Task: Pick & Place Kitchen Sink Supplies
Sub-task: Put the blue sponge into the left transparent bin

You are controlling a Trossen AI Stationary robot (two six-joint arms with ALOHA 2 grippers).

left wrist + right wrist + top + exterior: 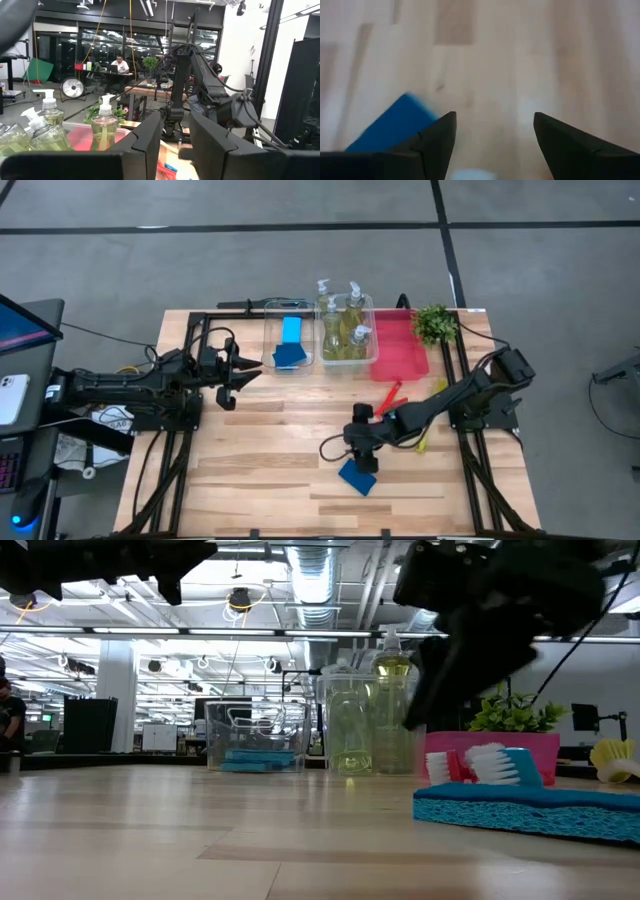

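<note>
A blue sponge (pixel 357 478) lies flat on the wood table near its near edge; it also shows in the low view (pixel 530 808). My right gripper (pixel 361 458) hangs just above it, pointing down and open (pixel 492 131), with the sponge (pixel 390 127) off to one side of the fingers. Red (pixel 390 395) and yellow-green (pixel 424 442) brushes lie on the table by the right arm. More blue sponges (pixel 289 344) sit in a clear bin and pump bottles (pixel 344 330) in a second bin. My left gripper (pixel 248 370) is open (pixel 175 137), raised left of the bins.
A red tray (pixel 402 350) and a small green plant (pixel 435 325) stand at the far right of the table. The two clear bins stand along the far edge. Bare wood spreads across the near left part of the table (pixel 240 470).
</note>
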